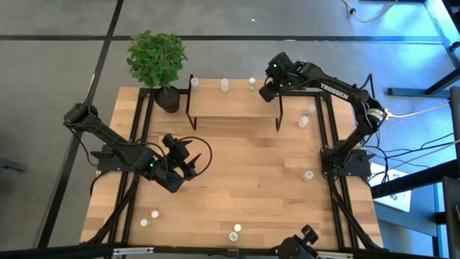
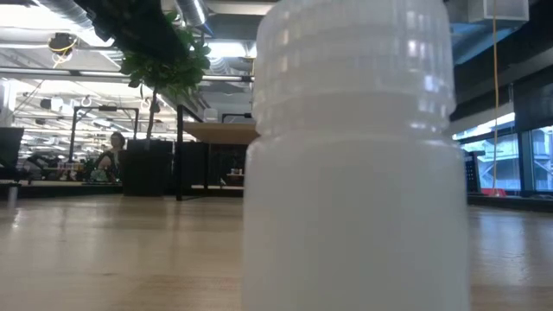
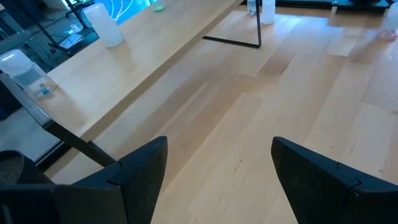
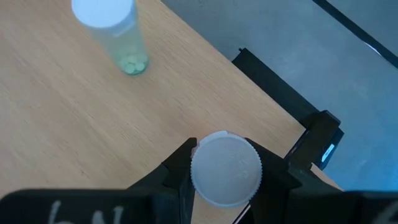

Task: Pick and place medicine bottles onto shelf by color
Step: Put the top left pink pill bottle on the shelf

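I see three bottles (image 1: pixel 224 85) on the shelf (image 1: pixel 233 106). My right gripper (image 4: pixel 225 171) pinches a white-capped bottle (image 4: pixel 225 168) above the shelf's end. The left gripper (image 3: pixel 217 168), fingers spread, holds nothing; about seven more bottles wait on the table (image 1: pixel 244 187).

We see a grey floor (image 1: pixel 57 72) around the light wooden table (image 1: pixel 244 173), a leafy green potted plant (image 1: pixel 158 61) at its far left corner, and bright ceiling lights (image 2: pixel 52 60) beyond.

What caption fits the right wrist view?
Right claw shut on a white-capped bottle above the shelf, beside a standing bottle.
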Controlling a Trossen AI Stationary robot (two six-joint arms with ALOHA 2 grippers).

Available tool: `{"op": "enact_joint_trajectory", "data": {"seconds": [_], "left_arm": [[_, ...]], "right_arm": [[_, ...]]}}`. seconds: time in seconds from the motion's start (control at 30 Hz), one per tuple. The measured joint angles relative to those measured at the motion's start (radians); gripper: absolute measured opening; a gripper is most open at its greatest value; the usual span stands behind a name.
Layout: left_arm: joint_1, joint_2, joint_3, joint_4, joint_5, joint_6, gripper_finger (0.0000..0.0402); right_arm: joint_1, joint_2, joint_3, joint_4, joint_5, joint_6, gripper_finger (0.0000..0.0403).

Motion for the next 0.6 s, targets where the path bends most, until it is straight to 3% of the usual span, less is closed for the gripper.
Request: {"op": "enact_joint_trajectory", "data": {"seconds": [0.6], "left_arm": [[0.0,0.0,0.0,0.0,0.0,0.0,0.0283]], "right_arm": [[-0.023,0.045,0.004,0.048,-0.03,0.0,0.0116]]}}
